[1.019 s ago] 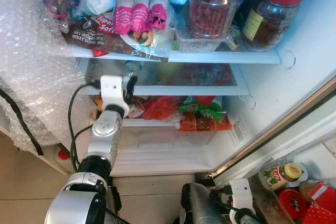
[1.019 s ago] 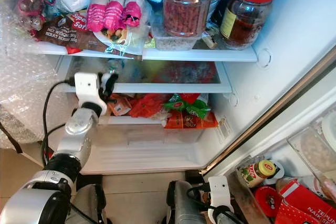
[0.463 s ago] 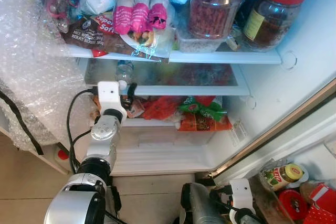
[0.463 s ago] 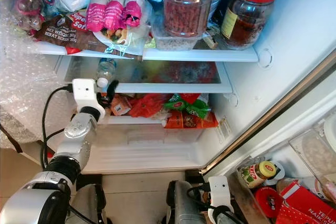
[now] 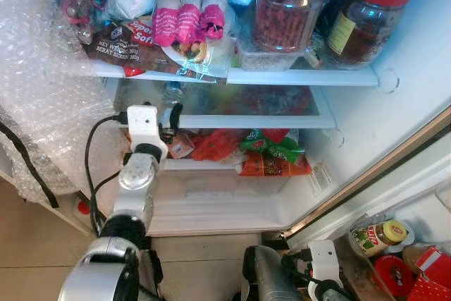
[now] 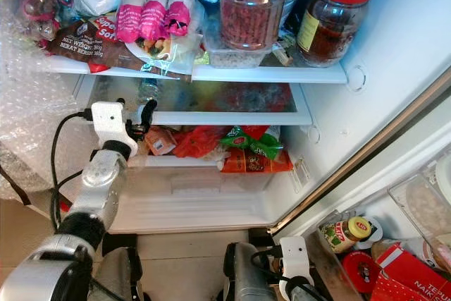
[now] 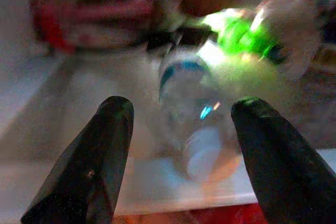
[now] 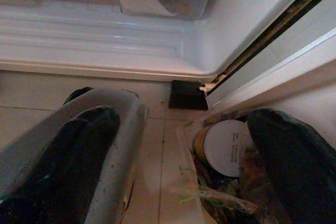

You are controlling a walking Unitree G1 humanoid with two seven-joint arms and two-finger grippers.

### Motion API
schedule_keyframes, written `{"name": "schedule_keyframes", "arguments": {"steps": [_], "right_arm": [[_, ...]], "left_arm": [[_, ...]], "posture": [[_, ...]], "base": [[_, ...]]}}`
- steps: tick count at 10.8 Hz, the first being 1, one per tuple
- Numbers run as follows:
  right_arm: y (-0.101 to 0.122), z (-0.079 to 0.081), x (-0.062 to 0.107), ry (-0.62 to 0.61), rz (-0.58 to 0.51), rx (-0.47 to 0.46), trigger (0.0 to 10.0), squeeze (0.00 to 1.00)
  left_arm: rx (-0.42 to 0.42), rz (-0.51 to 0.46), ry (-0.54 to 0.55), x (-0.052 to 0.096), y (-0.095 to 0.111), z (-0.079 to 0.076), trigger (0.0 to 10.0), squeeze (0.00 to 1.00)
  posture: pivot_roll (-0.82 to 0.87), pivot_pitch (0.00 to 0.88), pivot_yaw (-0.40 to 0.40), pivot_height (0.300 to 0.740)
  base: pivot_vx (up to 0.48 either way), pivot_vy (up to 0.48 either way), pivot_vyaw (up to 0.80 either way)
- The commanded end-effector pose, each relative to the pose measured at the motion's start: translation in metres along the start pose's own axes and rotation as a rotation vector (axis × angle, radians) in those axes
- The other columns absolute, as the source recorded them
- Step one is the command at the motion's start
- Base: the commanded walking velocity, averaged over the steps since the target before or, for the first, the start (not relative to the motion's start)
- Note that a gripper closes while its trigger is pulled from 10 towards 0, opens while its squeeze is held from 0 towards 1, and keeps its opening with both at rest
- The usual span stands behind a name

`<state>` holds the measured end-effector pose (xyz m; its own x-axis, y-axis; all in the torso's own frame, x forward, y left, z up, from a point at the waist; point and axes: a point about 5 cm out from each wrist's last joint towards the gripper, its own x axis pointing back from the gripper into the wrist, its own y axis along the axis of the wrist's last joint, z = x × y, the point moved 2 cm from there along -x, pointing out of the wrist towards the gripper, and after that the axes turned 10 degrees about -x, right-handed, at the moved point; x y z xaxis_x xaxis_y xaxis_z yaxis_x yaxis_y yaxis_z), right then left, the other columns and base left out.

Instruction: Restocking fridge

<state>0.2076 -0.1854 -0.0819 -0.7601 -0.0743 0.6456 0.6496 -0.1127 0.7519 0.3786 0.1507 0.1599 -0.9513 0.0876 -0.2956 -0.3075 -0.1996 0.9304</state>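
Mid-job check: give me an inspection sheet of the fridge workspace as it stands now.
Surface: glass middle shelf, left part in use.
Job's things: clear water bottle lying on that shelf, cap toward the camera.
Clutter: two red-lidded jars, pink packets above; red and green bags below.
Grippers: left gripper open, fingers either side of the bottle; right gripper open, low by the floor.
Cables: black cable at left wrist.
Surroundings: bubble wrap left; door bin jars.

Pale beige tiled floor (image 5: 28,244) seen below and left of open fridge. Bubble wrap (image 5: 42,82) draped over surface at left, black strap (image 5: 25,163) hung across it. White fridge interior brightly lit. Door frame with dark seal (image 6: 366,153) run diagonally at right. Grout lines between tiles made out in right wrist view (image 8: 164,145).
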Motion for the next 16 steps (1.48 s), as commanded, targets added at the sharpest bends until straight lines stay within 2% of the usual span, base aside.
{"name": "schedule_keyframes", "arguments": {"steps": [1, 4, 5, 6, 8, 11, 16], "right_arm": [[-0.063, -0.004, 0.023, -0.037, 0.252, -0.007, 10.0, 0.0], [-0.063, -0.004, 0.023, -0.037, 0.253, -0.006, 10.0, 0.0], [-0.064, -0.004, 0.023, -0.036, 0.254, -0.004, 10.0, 0.0], [-0.064, -0.004, 0.024, -0.034, 0.254, -0.002, 10.0, 0.0], [-0.064, -0.005, 0.024, -0.035, 0.254, 0.001, 10.0, 0.0], [-0.063, -0.006, 0.024, -0.035, 0.254, 0.003, 10.0, 0.0], [-0.063, -0.006, 0.024, -0.036, 0.254, 0.0, 10.0, 0.0]], "left_arm": [[-0.036, -0.051, -0.041, 0.002, 0.008, -0.008, 10.0, 0.0], [-0.126, -0.133, -0.168, 0.022, 0.018, -0.029, 10.0, 0.0], [-0.132, -0.064, -0.203, 0.042, 0.002, -0.032, 10.0, 0.0], [-0.137, -0.048, -0.203, 0.048, -0.003, -0.03, 10.0, 0.0], [-0.172, -0.071, -0.226, 0.06, 0.003, -0.029, 10.0, 0.0], [-0.226, -0.058, -0.252, 0.072, 0.002, -0.032, 10.0, 0.0], [-0.219, -0.006, -0.242, 0.075, -0.003, -0.027, 10.0, 0.0]], "posture": [[-0.12, 0.201, -0.061, 0.585], [-0.12, 0.191, -0.057, 0.585], [-0.12, 0.188, -0.055, 0.585], [-0.12, 0.181, -0.055, 0.585], [-0.11, 0.176, -0.054, 0.585], [-0.12, 0.189, -0.06, 0.585], [-0.12, 0.206, -0.06, 0.585]], "base": [[0.0, 0.0, 0.0], [0.0, 0.0, 0.0], [0.0, 0.0, 0.0], [0.0, 0.0, 0.0], [0.0, 0.0, 0.0], [0.0, 0.0, 0.0], [0.0, 0.0, 0.0]]}}
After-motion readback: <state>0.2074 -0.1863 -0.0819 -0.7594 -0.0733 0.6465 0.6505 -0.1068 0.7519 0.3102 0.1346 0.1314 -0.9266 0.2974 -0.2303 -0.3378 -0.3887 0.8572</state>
